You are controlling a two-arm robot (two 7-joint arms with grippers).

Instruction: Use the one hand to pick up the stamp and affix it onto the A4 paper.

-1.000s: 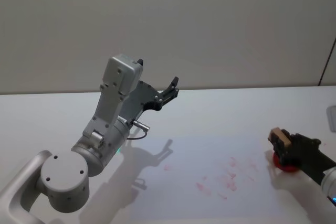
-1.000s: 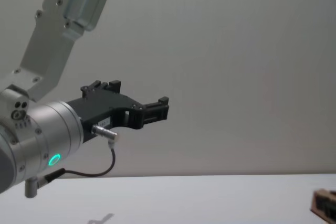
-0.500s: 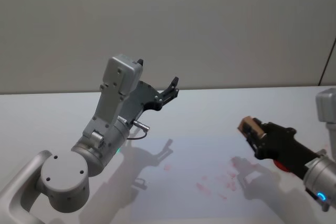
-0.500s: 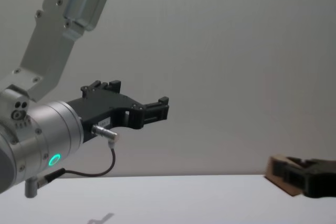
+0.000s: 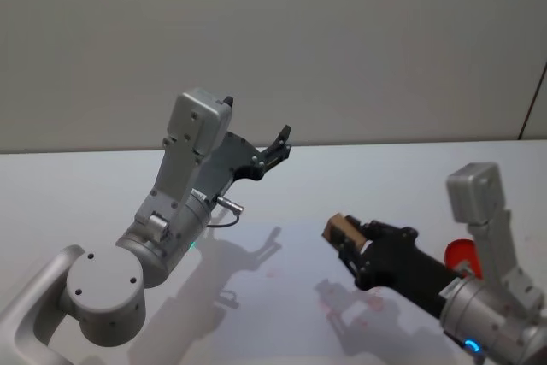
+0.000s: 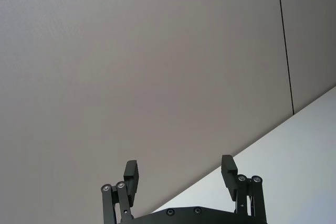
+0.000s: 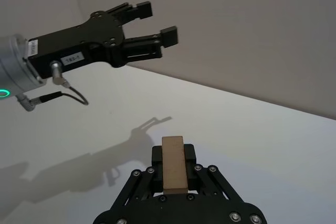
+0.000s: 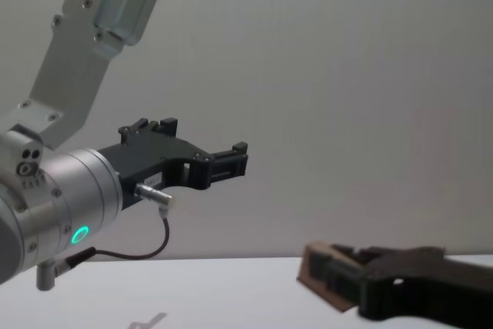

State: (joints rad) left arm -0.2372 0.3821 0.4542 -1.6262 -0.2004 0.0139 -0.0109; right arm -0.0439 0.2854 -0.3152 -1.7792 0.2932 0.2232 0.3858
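The black two-fingered right end effector [image 5: 352,241], clamped on the small tan wooden block stamp [image 5: 342,230], has travelled toward 9 o'clock from the round red pad [image 5: 461,254]. It now hangs over the white A4 paper sheet [image 5: 282,318] on the pale counter [image 5: 85,203]. Inking appears done and only the downward press remains. The black left end effector [image 5: 280,143] stays raised at 10 o'clock, fingers apart.
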